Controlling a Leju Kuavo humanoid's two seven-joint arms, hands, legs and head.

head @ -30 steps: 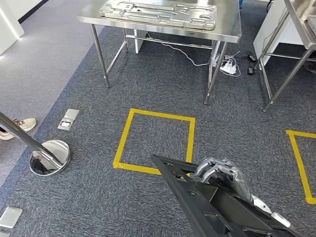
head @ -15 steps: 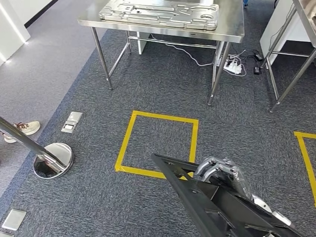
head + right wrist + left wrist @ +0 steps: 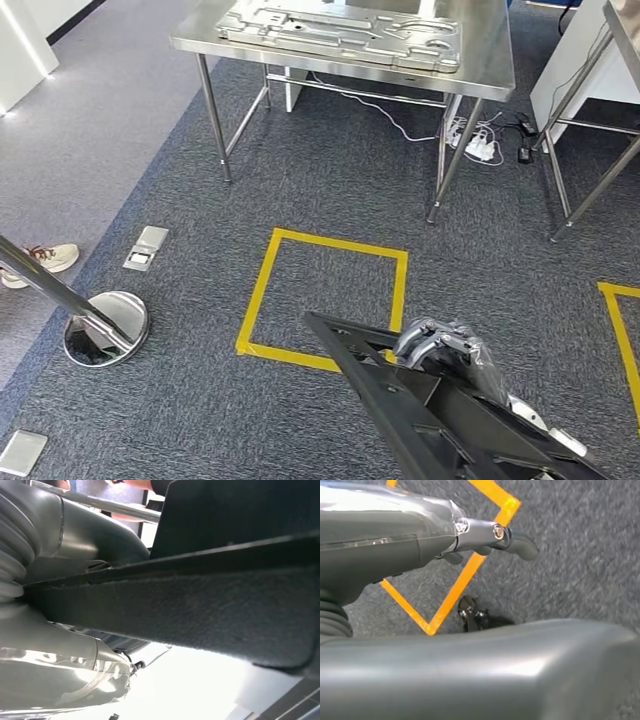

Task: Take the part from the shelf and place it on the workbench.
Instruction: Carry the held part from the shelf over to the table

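Under the right hand [image 3: 445, 350], at the lower edge of the head view, you see the part [image 3: 423, 415], a flat black frame with open cut-outs, carried at a slant with its pointed corner ahead of the hand and to its left. The fingers of the right hand curl over the frame's upper rail and clamp it; in the right wrist view the rail [image 3: 181, 610] runs straight across the palm, which suggests a wrap-around hold chosen to stop so long a piece from swinging. The left hand [image 3: 490, 535] hangs over the carpet near a corner of yellow floor tape [image 3: 471, 570]; its fingers look extended with nothing in them, though the view is blurred, so treat that as probable only. Well ahead of the right hand, beyond the yellow square [image 3: 324, 300], stands the steel workbench [image 3: 494, 70], which already bears a grey metal panel [image 3: 340, 30]. The part is off the shelf and not yet set down; expect the approach to the bench to come next.
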